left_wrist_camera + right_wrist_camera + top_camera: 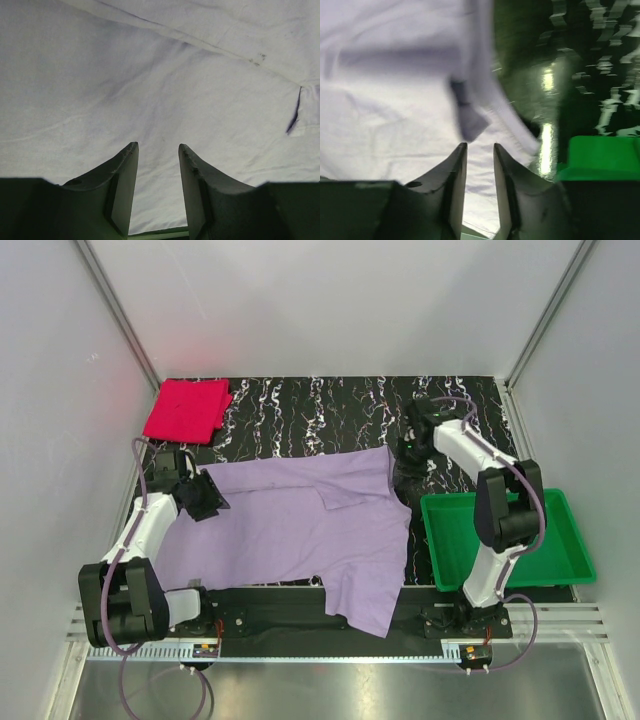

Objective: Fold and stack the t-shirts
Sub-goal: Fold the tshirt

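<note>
Black marbled table: I see the lavender shirt running left-to-right, left end effector at its left edge, right end effector at its upper-right corner, both part-open, empty.

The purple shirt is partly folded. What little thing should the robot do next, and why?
Probably lower the right gripper and pinch the right edge of the purple shirt, ready to fold it over. The shirt's far side is folded in, one corner hanging over the near edge of the table, while the pink shirt is already a folded square. The jaws are open just above that edge.
</note>
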You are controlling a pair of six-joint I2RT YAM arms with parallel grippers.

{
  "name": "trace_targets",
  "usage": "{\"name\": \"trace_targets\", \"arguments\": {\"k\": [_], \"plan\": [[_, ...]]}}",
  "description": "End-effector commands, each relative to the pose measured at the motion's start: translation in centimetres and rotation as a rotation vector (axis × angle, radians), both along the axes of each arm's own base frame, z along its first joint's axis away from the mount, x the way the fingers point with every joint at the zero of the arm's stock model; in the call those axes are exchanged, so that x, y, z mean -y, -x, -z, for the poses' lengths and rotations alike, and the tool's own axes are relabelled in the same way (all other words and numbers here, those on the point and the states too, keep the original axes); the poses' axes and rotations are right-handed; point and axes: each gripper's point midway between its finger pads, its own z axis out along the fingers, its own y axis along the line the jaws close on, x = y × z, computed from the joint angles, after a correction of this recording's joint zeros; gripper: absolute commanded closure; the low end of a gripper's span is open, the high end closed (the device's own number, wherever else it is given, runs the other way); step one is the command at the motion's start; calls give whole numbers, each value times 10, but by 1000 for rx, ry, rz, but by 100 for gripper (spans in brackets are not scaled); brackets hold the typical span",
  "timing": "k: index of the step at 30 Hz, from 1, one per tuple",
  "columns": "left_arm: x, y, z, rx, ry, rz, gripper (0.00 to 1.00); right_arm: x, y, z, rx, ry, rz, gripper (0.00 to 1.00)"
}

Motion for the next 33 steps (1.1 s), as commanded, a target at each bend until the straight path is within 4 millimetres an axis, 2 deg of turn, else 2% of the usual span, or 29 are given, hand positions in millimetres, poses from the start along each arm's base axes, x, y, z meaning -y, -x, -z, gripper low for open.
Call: {"name": "trace_targets", "arguments": {"k": [1, 2, 3, 4, 5, 6, 8, 9, 11, 12, 13, 15, 16, 19, 23, 33], "plan": [[5, -12, -13, 53, 18, 18, 57, -51, -3, -41, 175, -18, -225, 68], [6, -14, -12, 51, 20, 19, 57, -75, 7, -40, 178, -30, -307, 71], [7, -15, -14, 54, 21, 20, 57, -88, 12, -31, 159, -22, -345, 71], [7, -17, -16, 60, 21, 19, 57, -101, 10, -33, 176, -20, -372, 72], [7, -18, -17, 60, 23, 20, 57, -117, 18, -30, 174, -21, -414, 73], [7, -18, -17, 61, 22, 21, 57, -125, 18, -20, 157, -18, -429, 73], [8, -18, -18, 63, 20, 25, 57, -144, 15, -20, 159, -31, -453, 71], [8, -17, -17, 60, 19, 26, 57, -154, 19, -8, 130, -17, -477, 66], [8, -15, -15, 52, 20, 24, 57, -168, 16, -8, 128, -23, -491, 63], [8, -14, -14, 51, 19, 25, 57, -177, 22, 3, 100, -20, -510, 61], [8, -13, -14, 53, 19, 25, 57, -183, 18, -2, 109, -14, -516, 60], [8, -12, -13, 51, 18, 27, 57, -190, 19, 9, 107, 36, -541, 53], [8, -10, -13, 52, 19, 29, 57, -199, 22, 7, 115, 42, -562, 52], [9, -8, -12, 51, 16, 33, 57, -202, 25, 16, 96, 83, -566, 54], [9, -8, -13, 50, 16, 44, 57, -193, 26, 26, 83, 159, -557, 61], [9, -10, -13, 53, 13, 58, 57, -190, 27, 48, 60, 206, -574, 62]]}}
